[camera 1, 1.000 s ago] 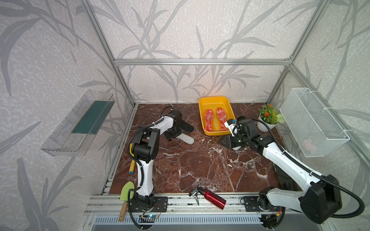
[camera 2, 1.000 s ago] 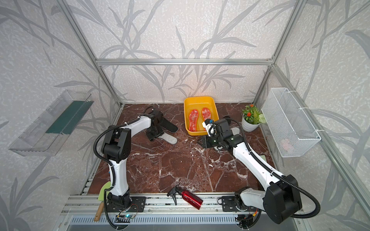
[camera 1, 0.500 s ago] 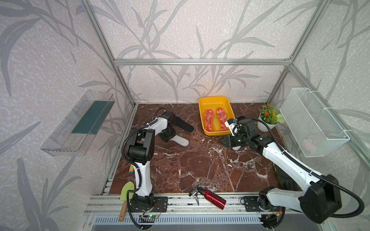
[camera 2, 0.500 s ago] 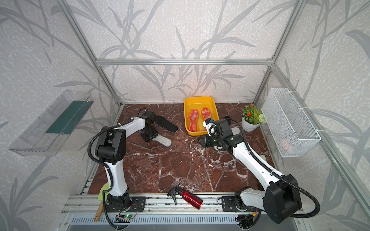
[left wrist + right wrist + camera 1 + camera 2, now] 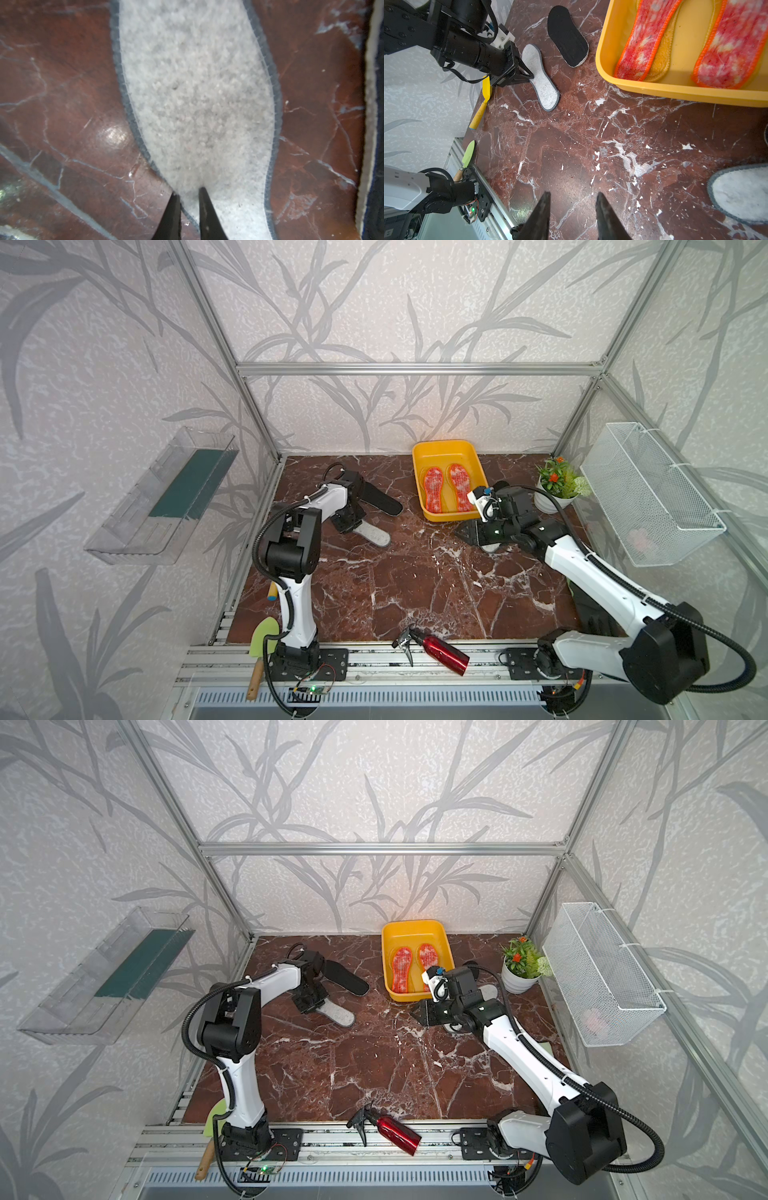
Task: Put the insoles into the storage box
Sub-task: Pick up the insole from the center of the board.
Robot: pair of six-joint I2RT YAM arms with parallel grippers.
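At the far left you have a clear tray (image 5: pixel 162 493) fixed to the wall, well apart from the work. By the left arm's base lies a green trowel (image 5: pixel 262 639), and a yellow scraper (image 5: pixel 486 87) lies along the left edge of the red-brown marble surface (image 5: pixel 395 585).

Your left arm reaches to the back left of that surface. Its left fingers (image 5: pixel 202 199) are nearly together on the rim of a light grey felt insole (image 5: pixel 195 93). One fingertip sits on the felt, its partner just outside the stitched edge. That insole lies flat on the surface.

Just behind it, near but not touching, a black insole (image 5: pixel 381 502) also lies flat. Both are outside the yellow storage box (image 5: pixel 451 517), to its left.

A red spray bottle (image 5: pixel 436 649) rests on the front rail between the two arm bases.

The box stands at the back centre and holds two red-orange mottled insoles (image 5: pixel 433 494) side by side. The right wrist view shows a yellow-orange insole (image 5: pixel 660 62) beneath one of them.

Your right fingers (image 5: pixel 547 205) stand apart with nothing between them, over bare marble just in front of the box. A second grey felt insole (image 5: pixel 741 193) lies on the surface beside that arm.

Further right stand a small potted plant (image 5: pixel 557 487) and, on the wall, a white wire basket (image 5: pixel 648 497).
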